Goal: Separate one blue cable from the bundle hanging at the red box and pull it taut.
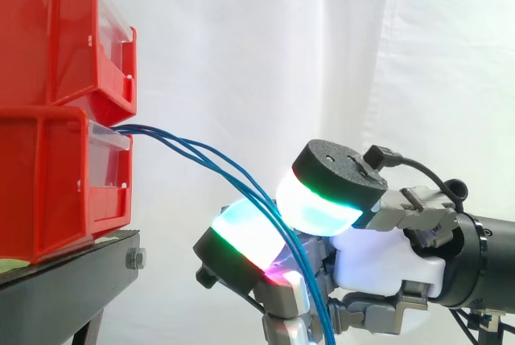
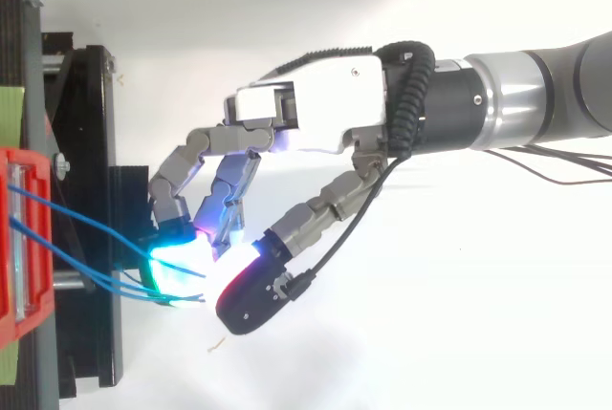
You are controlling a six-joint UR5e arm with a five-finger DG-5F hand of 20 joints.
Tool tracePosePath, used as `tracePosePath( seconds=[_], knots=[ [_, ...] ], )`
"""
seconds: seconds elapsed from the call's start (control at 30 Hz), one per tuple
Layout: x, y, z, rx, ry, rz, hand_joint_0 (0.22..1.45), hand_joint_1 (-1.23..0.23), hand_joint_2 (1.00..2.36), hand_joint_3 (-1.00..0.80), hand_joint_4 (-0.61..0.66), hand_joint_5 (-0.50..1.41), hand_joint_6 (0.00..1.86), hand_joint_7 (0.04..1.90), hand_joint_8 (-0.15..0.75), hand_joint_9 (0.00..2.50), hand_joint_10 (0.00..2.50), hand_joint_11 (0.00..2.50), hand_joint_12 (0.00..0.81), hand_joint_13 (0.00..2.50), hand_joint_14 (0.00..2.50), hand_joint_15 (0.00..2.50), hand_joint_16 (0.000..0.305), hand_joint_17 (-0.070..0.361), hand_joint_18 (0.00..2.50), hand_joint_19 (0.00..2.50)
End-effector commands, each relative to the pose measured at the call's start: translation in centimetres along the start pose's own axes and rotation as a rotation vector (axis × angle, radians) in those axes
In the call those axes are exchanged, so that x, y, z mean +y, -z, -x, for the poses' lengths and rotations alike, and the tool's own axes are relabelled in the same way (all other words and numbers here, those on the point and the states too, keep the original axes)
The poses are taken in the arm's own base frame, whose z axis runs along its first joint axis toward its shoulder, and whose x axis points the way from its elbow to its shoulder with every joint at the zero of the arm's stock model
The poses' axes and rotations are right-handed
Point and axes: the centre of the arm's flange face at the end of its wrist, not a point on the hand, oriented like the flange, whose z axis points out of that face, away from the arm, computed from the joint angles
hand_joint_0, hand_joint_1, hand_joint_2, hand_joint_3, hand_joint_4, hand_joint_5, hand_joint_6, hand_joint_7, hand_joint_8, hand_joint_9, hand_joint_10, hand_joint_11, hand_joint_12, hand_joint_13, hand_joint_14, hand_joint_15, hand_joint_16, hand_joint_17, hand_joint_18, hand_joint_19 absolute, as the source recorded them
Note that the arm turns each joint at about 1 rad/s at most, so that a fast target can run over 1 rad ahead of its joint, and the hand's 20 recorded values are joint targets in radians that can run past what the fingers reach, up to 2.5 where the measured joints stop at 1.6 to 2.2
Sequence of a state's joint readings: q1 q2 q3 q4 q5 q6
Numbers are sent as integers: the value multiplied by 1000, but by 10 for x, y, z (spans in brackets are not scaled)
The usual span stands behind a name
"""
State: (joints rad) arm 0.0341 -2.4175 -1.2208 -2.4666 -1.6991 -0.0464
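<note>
hand (image 2: 316, 109): was curled round the blue cables (image 1: 201, 152), glowing pads (image 1: 318, 208) set either side to trap them | cables: sloped down from the lower red bin (image 1: 48, 176) ahead of the fingertips | judged: none singled out yet

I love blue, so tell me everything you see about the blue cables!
The blue cables are a few thin, smooth-looking strands running side by side. They come out of the front of the lower red bin and sag in a loose curve down to the right, not taut. They pass between the glowing pads of the hand, whose fingers curl round them, then run on downward.
</note>
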Motion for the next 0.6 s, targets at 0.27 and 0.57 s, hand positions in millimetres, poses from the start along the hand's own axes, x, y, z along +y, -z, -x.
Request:
tracePosePath(
  seconds=[0.27,0.57],
  knots=[
    [0,0,1,-3,-23,0,712,-925,1019,-155,229,-232,891,934,365,767,16,893,405,891,18,570,48,108,914,597],
    [0,0,1,-3,-34,0,735,-956,1000,-500,228,-227,886,916,367,766,15,906,397,857,20,567,47,107,904,583]
  ],
)
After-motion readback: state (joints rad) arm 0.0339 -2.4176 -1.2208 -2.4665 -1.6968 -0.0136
